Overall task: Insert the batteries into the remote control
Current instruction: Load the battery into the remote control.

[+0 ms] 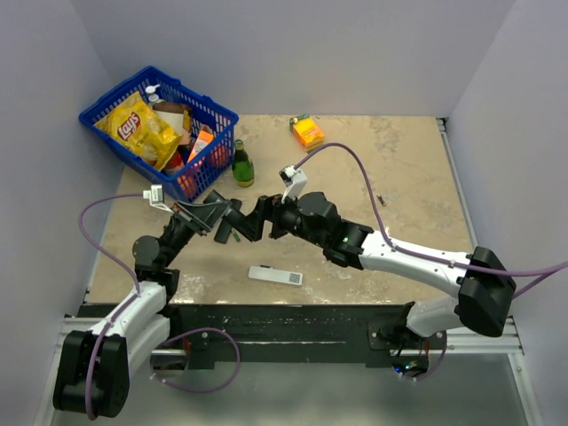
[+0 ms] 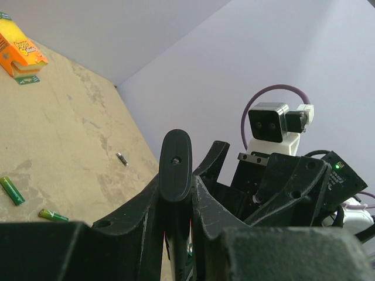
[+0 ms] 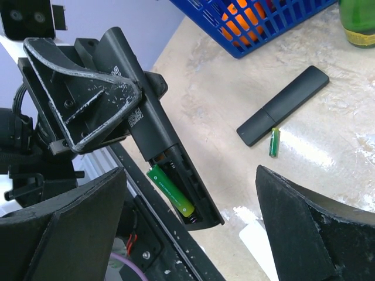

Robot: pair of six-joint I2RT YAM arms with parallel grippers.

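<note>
one cell in, second slot waiting

the left fingers (image 2: 143, 202) are pressed onto the remote control (image 3: 143, 120), holding it off the table (image 3: 328, 170) with its open back turned toward the right wrist camera. a seated battery (image 3: 170, 190) lies in the bay near the remote's lower end. the channel beside it looks vacant, though shadow makes that hard to confirm. the right fingers (image 3: 310, 228) are spread wide, hold nothing, and hover just in front of the bay.

on the table a loose battery (image 3: 273, 142) lies just beside a second black remote control. the left wrist view shows a green cell (image 2: 12, 190) and a second green cell (image 2: 53, 215) lying on the table. i cannot tell whether either is the one by that second remote.

the step in hand looks like the gap between the first and second insertion. next, the right arm would need to drop to a loose cell, pinch it across its middle, and carry it back. it would then tip the cell into the free channel with its ends the right way round while the left arm holds the remote steady. the cover would follow.
</note>
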